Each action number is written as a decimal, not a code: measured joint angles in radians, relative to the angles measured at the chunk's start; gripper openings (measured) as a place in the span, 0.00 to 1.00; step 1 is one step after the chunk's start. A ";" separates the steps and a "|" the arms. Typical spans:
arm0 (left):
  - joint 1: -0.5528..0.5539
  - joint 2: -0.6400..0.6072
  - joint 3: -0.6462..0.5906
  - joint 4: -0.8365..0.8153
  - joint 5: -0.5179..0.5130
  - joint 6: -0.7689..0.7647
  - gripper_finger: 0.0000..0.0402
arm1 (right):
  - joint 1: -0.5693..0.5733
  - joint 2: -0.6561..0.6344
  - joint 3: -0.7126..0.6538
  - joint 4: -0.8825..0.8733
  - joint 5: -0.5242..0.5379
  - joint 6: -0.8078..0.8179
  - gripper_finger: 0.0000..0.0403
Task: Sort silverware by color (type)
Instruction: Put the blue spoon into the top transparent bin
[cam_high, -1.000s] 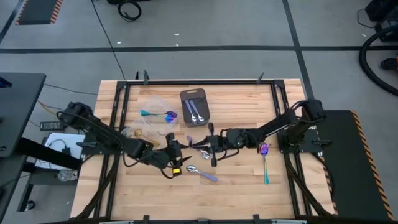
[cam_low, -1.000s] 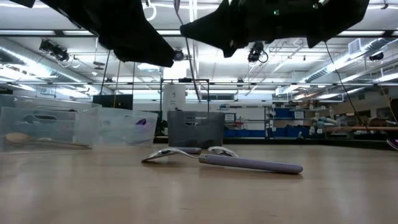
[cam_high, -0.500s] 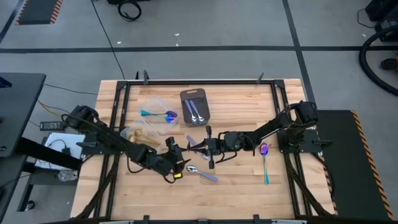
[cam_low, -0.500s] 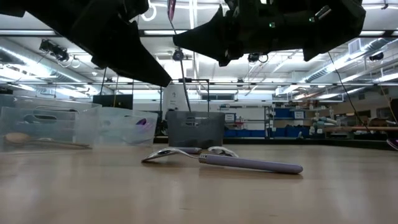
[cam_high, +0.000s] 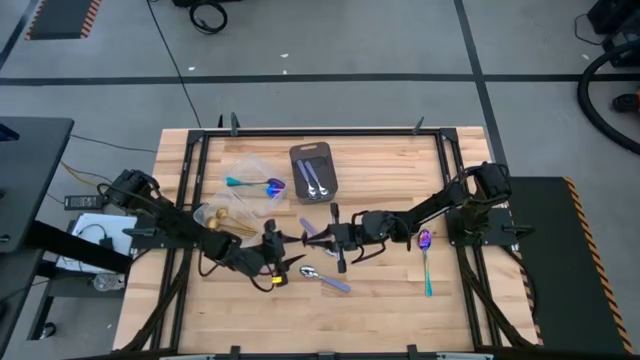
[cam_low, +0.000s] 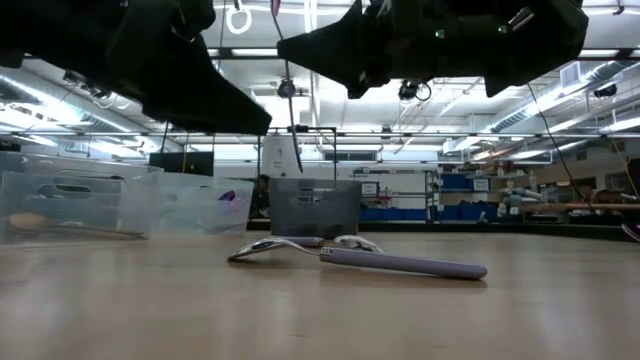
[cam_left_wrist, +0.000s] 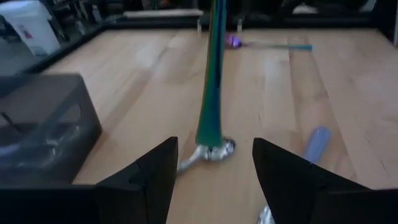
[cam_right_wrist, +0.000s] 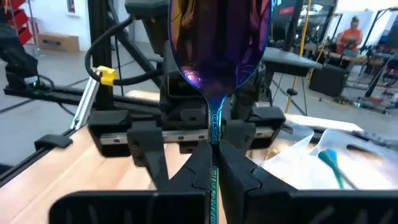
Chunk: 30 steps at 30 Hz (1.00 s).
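Note:
My right gripper (cam_right_wrist: 214, 155) is shut on an iridescent spoon with a purple bowl (cam_right_wrist: 217, 43). Its teal handle (cam_left_wrist: 211, 81) hangs down over the middle of the table. My left gripper (cam_left_wrist: 214, 149) is open and faces it from the table's left. Its two fingers stand on either side of the handle's lower end without touching it. On the table below lies a silver spoon with a lavender handle (cam_high: 326, 279). Another iridescent spoon (cam_high: 426, 255) lies flat at the right. My right gripper pinches the spoon between its two fingers at the top of the handle, just under the bowl (cam_right_wrist: 214, 132). The fingers come level from the table's right and lie across the spoon. The spoon stands upright, bowl up, its handle hanging clear of the table.
A dark grey tray (cam_high: 330, 180) with silver spoons stands at the far middle. Left of it, one clear tub (cam_high: 245, 165) holds an iridescent spoon, and a second tub (cam_high: 240, 205) holds gold spoons. Bare wood lies along the near edge.
My left gripper has sunk and tipped up a little toward level, closing in on the hanging handle of the spoon. My right gripper has kept the spoon upright and clear of the table.

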 joint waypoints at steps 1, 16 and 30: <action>0.004 0.000 0.000 0.015 0.000 0.015 0.54 | 0.000 0.000 0.000 0.014 0.000 -0.003 0.04; 0.125 0.000 0.000 0.208 0.186 0.081 0.47 | 0.004 -0.001 0.000 0.111 0.001 -0.063 0.04; 0.126 0.000 0.000 0.205 0.177 0.049 0.11 | 0.004 -0.001 0.000 0.079 0.052 -0.040 0.09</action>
